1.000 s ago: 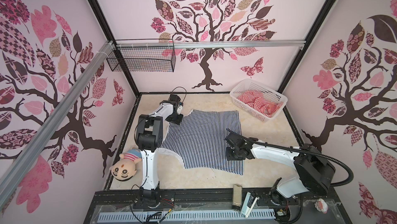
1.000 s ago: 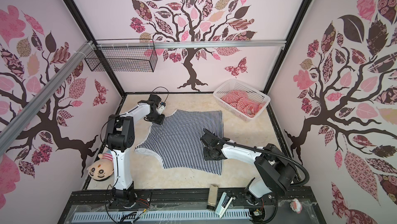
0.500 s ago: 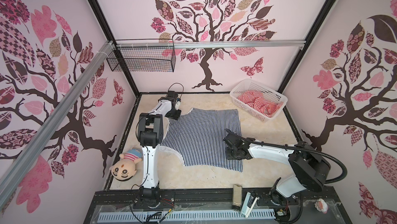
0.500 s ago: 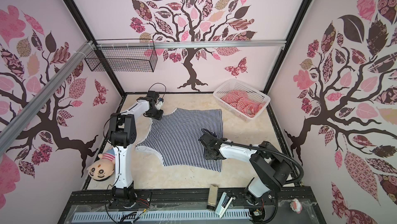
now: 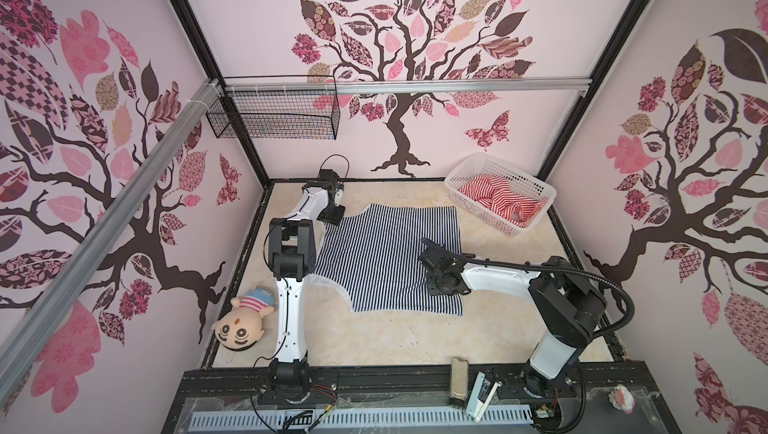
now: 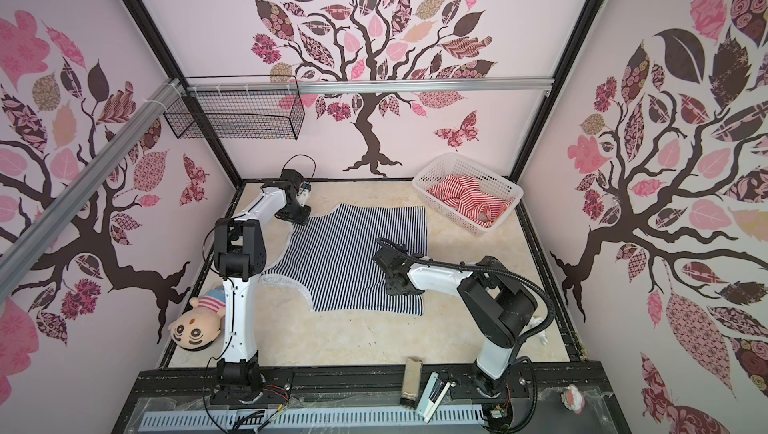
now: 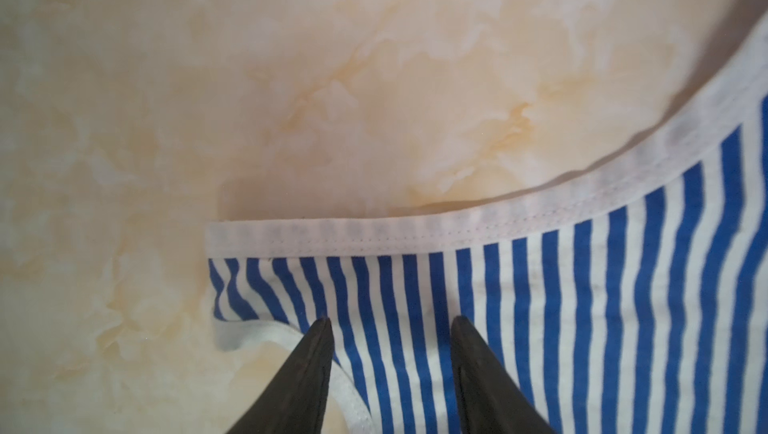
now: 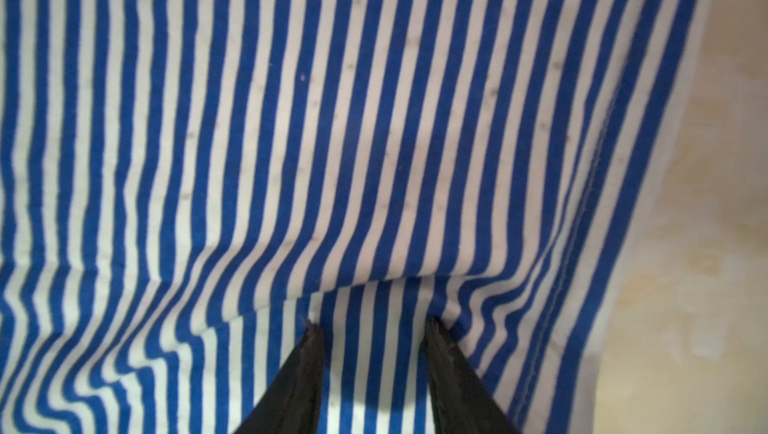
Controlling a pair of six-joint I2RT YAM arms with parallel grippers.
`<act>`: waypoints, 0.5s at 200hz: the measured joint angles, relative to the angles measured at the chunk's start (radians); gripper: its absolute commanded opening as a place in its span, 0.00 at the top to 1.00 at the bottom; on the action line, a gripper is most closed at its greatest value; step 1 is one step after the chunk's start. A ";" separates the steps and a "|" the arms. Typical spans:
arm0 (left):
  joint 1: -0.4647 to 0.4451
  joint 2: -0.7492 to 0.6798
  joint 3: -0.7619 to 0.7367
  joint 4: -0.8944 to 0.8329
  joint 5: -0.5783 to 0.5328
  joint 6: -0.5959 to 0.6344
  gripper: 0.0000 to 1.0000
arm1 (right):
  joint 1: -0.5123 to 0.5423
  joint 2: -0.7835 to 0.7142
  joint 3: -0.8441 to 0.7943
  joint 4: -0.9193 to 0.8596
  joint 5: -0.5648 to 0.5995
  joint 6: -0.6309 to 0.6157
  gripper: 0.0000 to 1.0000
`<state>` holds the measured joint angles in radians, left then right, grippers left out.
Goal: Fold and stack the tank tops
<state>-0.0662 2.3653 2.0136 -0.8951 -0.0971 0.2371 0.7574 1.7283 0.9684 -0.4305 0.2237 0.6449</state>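
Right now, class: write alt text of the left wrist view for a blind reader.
The left gripper, jaws apart, sits over the white-trimmed strap end of a blue-and-white striped tank top lying on a beige marbled tabletop.

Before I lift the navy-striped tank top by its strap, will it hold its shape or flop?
Likely floppy: the navy-striped tank top lies flat on the table and ripples ahead of the right gripper. Probably light, being thin knit. The strap at the left gripper may stretch, so the body would likely sag.
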 measured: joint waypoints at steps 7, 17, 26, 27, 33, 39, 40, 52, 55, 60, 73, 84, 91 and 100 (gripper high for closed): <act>0.000 -0.025 -0.024 0.000 0.001 0.000 0.49 | -0.005 -0.002 0.001 -0.008 0.000 -0.003 0.56; 0.000 -0.073 -0.068 0.005 0.010 0.000 0.49 | -0.010 -0.003 0.002 -0.020 0.000 -0.006 0.56; 0.000 -0.128 -0.115 0.010 0.022 0.000 0.49 | -0.013 -0.006 0.002 -0.029 0.000 -0.010 0.56; -0.001 -0.138 -0.123 0.010 0.026 0.000 0.49 | -0.013 -0.006 0.001 -0.031 0.000 -0.010 0.56; -0.002 -0.178 -0.156 0.017 0.034 0.000 0.49 | -0.014 -0.009 0.001 -0.038 0.000 -0.010 0.56; -0.004 -0.225 -0.192 0.023 0.045 0.000 0.49 | -0.014 -0.013 -0.002 -0.043 0.000 -0.012 0.56; -0.005 -0.236 -0.200 0.023 0.048 0.000 0.49 | -0.014 -0.014 -0.002 -0.044 0.000 -0.012 0.56; -0.013 -0.332 -0.277 0.047 0.065 0.001 0.49 | -0.014 -0.026 -0.013 -0.052 0.000 -0.013 0.56; -0.018 -0.363 -0.301 0.051 0.070 0.003 0.49 | -0.014 -0.029 -0.016 -0.053 -0.001 -0.013 0.56; -0.025 -0.402 -0.334 0.060 0.074 0.004 0.49 | -0.014 -0.035 -0.023 -0.057 -0.001 -0.013 0.56; -0.058 -0.508 -0.429 0.087 0.084 0.012 0.49 | -0.014 -0.051 -0.042 -0.062 -0.008 -0.013 0.56; -0.100 -0.587 -0.513 0.109 0.092 0.020 0.49 | -0.014 -0.069 -0.060 -0.061 -0.017 -0.009 0.56; -0.129 -0.629 -0.565 0.118 0.098 0.024 0.49 | -0.014 -0.082 -0.072 -0.059 -0.023 -0.006 0.56; -0.166 -0.674 -0.631 0.132 0.103 0.027 0.49 | -0.014 -0.105 -0.093 -0.056 -0.034 0.000 0.56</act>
<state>-0.2321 1.6917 1.3823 -0.7631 0.0063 0.2646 0.7437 1.6238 0.8753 -0.4862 0.1898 0.6445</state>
